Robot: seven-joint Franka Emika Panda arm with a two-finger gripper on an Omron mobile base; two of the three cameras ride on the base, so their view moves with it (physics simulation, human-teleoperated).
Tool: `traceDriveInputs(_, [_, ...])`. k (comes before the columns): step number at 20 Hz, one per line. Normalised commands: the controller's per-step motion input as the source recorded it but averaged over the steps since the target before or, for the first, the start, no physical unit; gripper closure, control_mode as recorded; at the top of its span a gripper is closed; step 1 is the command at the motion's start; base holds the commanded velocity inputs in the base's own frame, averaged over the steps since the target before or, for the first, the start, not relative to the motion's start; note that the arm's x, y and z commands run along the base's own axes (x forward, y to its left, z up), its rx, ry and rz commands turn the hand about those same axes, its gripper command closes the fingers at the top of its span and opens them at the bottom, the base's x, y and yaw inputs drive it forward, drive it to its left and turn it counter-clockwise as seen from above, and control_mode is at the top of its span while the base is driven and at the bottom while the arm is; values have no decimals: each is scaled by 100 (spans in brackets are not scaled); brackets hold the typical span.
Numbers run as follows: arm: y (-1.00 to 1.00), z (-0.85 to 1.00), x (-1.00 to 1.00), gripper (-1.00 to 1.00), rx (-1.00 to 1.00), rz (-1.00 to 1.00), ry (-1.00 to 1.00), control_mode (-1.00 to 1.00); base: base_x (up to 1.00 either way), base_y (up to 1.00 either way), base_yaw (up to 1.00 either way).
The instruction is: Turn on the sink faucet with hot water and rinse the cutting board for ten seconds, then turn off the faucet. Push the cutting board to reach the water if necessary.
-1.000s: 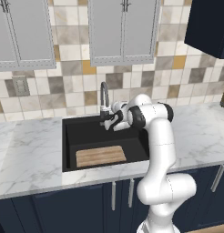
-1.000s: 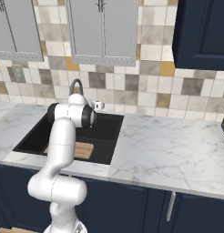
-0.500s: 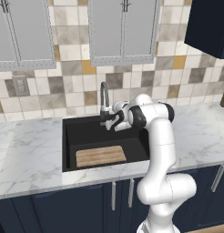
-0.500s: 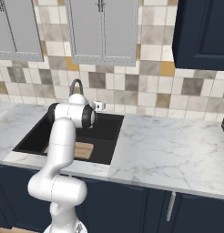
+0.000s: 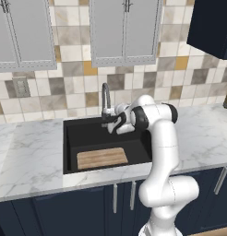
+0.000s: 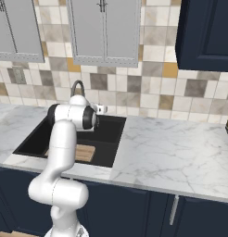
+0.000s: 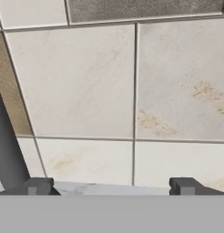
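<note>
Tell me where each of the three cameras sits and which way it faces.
Left base view: behind-left of the arm, looking down at the sink, board and faucet; the arm rises at lower right.
Right base view: behind-right, same sink, board and faucet; the arm rises at lower left.
Hand view: on the hand, facing wall tiles beside the faucet; open gripper at bottom.

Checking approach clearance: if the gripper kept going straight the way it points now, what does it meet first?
Most likely the tiled backsplash, straight ahead between the open gripper tips. The faucet stem sits off to one side, probably just missed, though depth is unclear.
</note>
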Motion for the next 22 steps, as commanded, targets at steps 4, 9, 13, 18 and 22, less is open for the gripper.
traceDriveInputs(4, [-62, 0, -8, -100, 3, 0, 0, -100, 0, 0, 0])
traceDriveInputs(9, [-72, 0, 0, -100, 5, 0, 0, -100, 0, 0, 0])
traceDriveInputs(13, [-79, 0, 0, -100, 5, 0, 0, -100, 0, 0, 0])
traceDriveInputs(18, [-79, 0, 11, -100, 6, 0, 0, -100, 0, 0, 0])
traceDriveInputs(22, [-73, 0, 14, -100, 4, 0, 0, -100, 0, 0, 0])
